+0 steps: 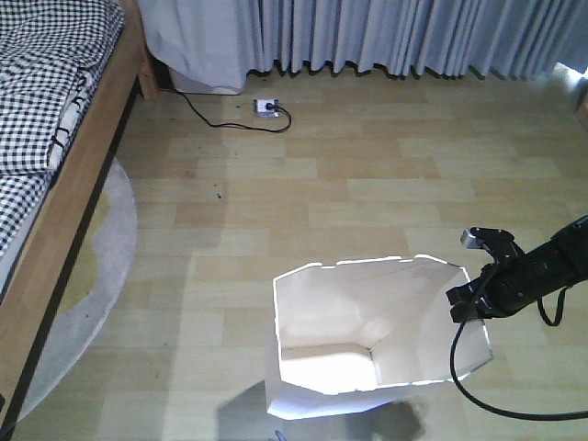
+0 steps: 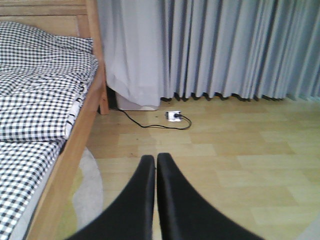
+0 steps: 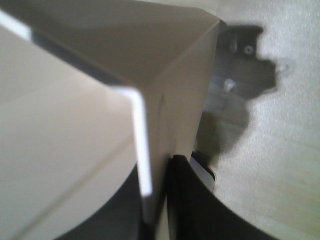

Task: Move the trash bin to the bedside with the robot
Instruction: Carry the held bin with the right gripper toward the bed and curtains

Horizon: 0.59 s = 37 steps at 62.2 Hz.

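Here, bare wood floor (image 1: 367,184) lies open between bin (image 1: 367,308) and bed (image 1: 37,92); right claw (image 1: 465,303) pinches the bin, left claw (image 2: 156,165) is pressed together.

Home bedroom, wooden-framed bed (image 1: 69,197) with black-and-white checked bedding (image 1: 46,83), long grey pleated curtains (image 1: 395,32) reaching a pale wood-look floor (image 1: 367,184), round grey rug (image 1: 115,248) at the bed's edge, plugged-in socket strip (image 1: 266,107) by the curtains.

My right arm (image 1: 551,262) reaches in low from the right, its cable (image 1: 453,363) looping beneath. My right gripper (image 3: 155,200) pinches the bin (image 3: 175,75) wall, one finger inside, one outside. My left gripper (image 2: 156,185) points level ahead, fingers pressed together, nothing between them.
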{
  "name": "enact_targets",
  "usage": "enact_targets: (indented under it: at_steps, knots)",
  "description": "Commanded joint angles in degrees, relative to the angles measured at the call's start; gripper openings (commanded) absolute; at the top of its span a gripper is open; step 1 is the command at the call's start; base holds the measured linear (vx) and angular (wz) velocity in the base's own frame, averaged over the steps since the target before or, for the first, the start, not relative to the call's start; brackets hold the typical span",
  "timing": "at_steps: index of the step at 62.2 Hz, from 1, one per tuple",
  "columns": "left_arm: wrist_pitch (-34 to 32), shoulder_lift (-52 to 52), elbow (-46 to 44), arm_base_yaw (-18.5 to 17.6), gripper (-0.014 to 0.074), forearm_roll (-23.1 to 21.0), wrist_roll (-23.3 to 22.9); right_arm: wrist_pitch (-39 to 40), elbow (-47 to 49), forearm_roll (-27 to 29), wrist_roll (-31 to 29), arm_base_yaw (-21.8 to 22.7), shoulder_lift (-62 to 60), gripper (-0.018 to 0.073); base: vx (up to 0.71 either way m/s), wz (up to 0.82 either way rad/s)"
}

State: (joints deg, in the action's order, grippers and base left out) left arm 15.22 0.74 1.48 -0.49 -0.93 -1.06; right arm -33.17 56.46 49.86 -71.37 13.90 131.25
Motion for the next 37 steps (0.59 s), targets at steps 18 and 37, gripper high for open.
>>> enact_targets:
  at_steps: [18,37]
  knots:
    - [-4.0,0.8,1.1,-0.3,-0.0006,-0.1,-0.3,-9.9,0.9,4.0,-0.1,0.3,-4.3,-0.0005,0.25,0.17]
    - [-4.0,0.8,1.1,-0.3,-0.0006,-0.1,-0.3,-9.7,0.9,4.0,-0.1,0.3,-4.3,-0.0005,0.23,0.10]
